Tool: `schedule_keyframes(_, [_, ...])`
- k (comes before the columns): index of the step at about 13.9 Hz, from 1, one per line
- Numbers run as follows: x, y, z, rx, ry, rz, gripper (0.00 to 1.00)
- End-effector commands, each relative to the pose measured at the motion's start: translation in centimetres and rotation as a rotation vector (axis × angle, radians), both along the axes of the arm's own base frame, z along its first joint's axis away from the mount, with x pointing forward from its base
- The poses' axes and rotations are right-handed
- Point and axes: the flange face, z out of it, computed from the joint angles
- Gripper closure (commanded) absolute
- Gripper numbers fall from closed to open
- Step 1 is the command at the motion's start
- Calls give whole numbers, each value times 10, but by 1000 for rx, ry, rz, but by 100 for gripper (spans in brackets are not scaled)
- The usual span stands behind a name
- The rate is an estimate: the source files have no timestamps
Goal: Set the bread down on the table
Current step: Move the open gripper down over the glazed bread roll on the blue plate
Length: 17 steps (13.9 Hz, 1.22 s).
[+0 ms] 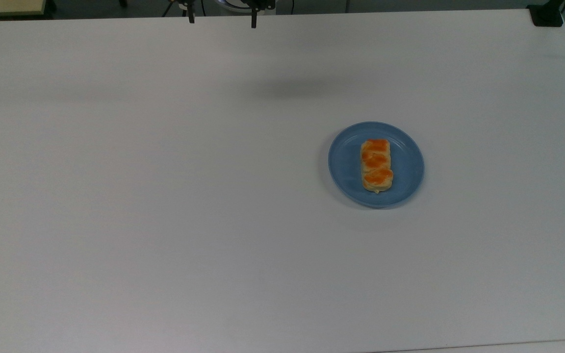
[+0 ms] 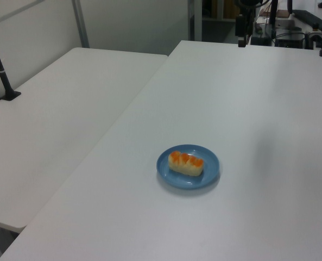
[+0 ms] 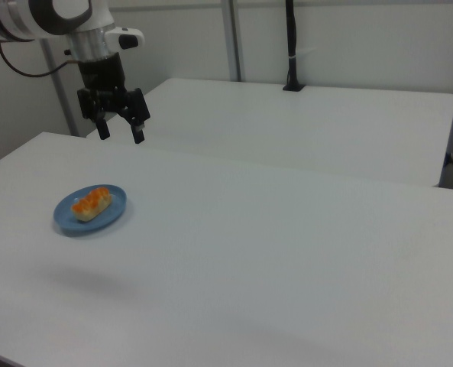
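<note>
White table [image 3: 287, 229]. In the right view, left to right: blue plate [image 3: 116, 214] carrying the bread [image 3: 92, 204], lying flat at its centre; gripper [image 3: 121, 133] above and behind the plate, fingers spread wide, holding nothing, well clear of both.

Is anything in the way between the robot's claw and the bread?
Nothing visible is. The gripper hangs open in the air above the table, and the bread lies uncovered on the blue plate, with open space between them.
</note>
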Motion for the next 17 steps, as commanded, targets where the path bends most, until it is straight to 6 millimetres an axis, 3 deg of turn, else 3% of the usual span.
schedule_keyframes(1, [-2,-8,-3,12,24,2,0])
schedule_keyframes(10, [9,8,-16,20,10,18,0])
schedule_keyframes(13, [27,55,-45,25,5,80,0])
schedule_keyframes(17, [46,125,-91,39,-30,25,0])
